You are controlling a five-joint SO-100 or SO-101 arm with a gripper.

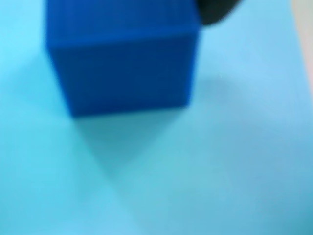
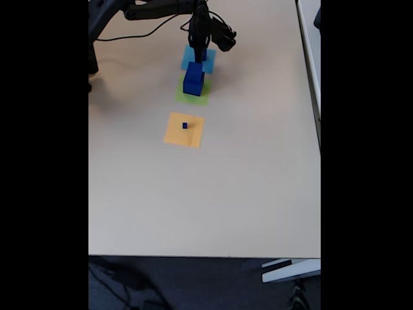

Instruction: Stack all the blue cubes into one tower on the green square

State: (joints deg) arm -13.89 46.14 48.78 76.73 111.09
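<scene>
Clearly the work is happening at the far end of the table (image 2: 245, 194), where the arm is reaching down over the light-blue patch (image 2: 190, 57). In the fixed view the gripper (image 2: 201, 53) is hanging right at a dark blue cube (image 2: 205, 58) that is sitting on that patch, but the fingers are too small and too hidden by the arm to read, so I cannot tell whether they are spread or already closing on it. The wrist view is showing a blue cube (image 1: 122, 63) blurred and very close, resting on the light-blue surface (image 1: 234, 161), with a dark finger tip (image 1: 215, 11) peeking beside its upper right corner.

Just in front, on the green square (image 2: 192, 93), a tower of blue cubes (image 2: 193, 81) is already standing. A tiny blue cube (image 2: 184, 125) is waiting alone on the orange patch (image 2: 184, 130), well apart from the tower.

Judging from this, the step in hand is picking the cube off the light-blue patch. Doing it well probably means squaring the jaws to two opposite faces, gripping low enough not to tip it, then lifting straight up before moving across, since the tower is standing just beside and a sideways sweep could be knocking it over.
</scene>
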